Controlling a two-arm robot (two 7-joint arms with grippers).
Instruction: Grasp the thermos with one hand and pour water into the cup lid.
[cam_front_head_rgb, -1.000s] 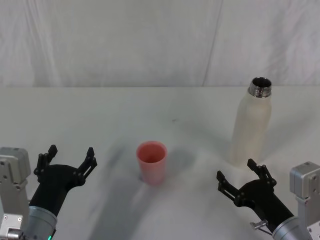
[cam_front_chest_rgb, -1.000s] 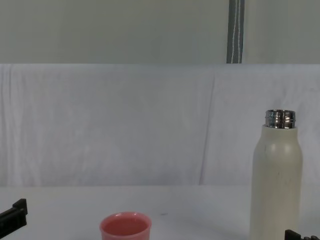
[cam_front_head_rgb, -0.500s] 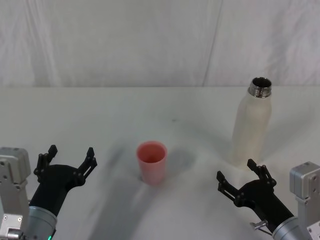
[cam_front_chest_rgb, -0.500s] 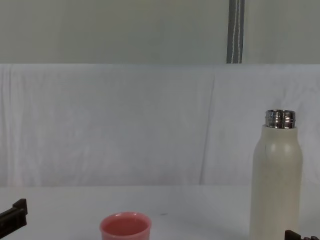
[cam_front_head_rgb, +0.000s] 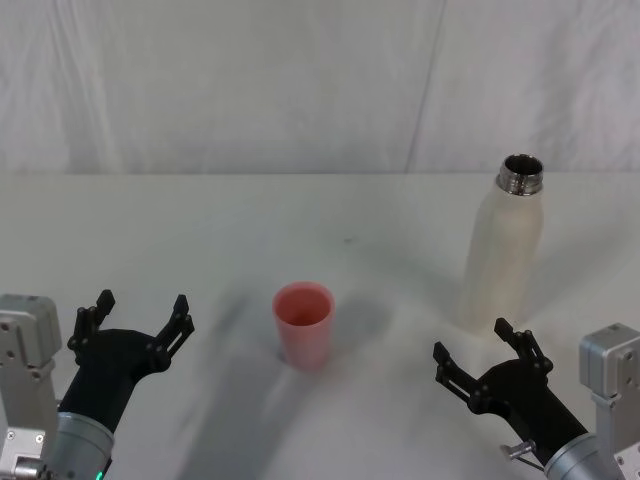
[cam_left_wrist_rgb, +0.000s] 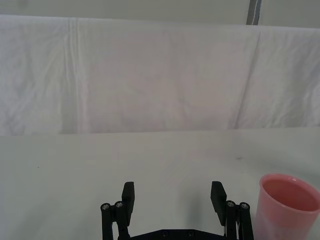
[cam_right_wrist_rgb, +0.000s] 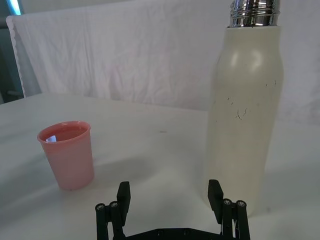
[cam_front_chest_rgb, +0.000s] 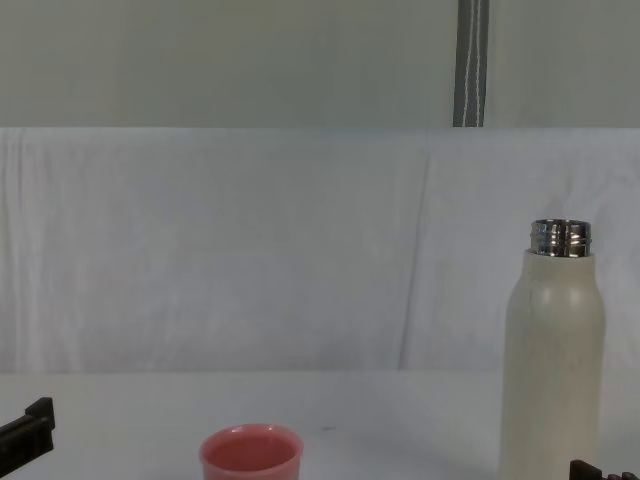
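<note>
Nothing has changed over the last second: both arms sit where they were, so the task has not started. The white table (cam_front_head_rgb: 200, 230) holds the thermos (cam_front_head_rgb: 505, 245), upright, uncapped, far right. The right gripper (cam_front_head_rgb: 478, 360) hangs just in front of it, claws spread wide, empty. The left gripper (cam_front_head_rgb: 138, 316), equally wide and empty, is parked low on the left, well apart from the cup lid (cam_front_head_rgb: 304, 325) standing mid-table. The right wrist view shows fine scratches on the thermos body and something pale inside the cup; the head view does not.

Probably a lab; white sheet backdrop (cam_front_head_rgb: 250, 90); bare white table (cam_front_head_rgb: 200, 230).
</note>
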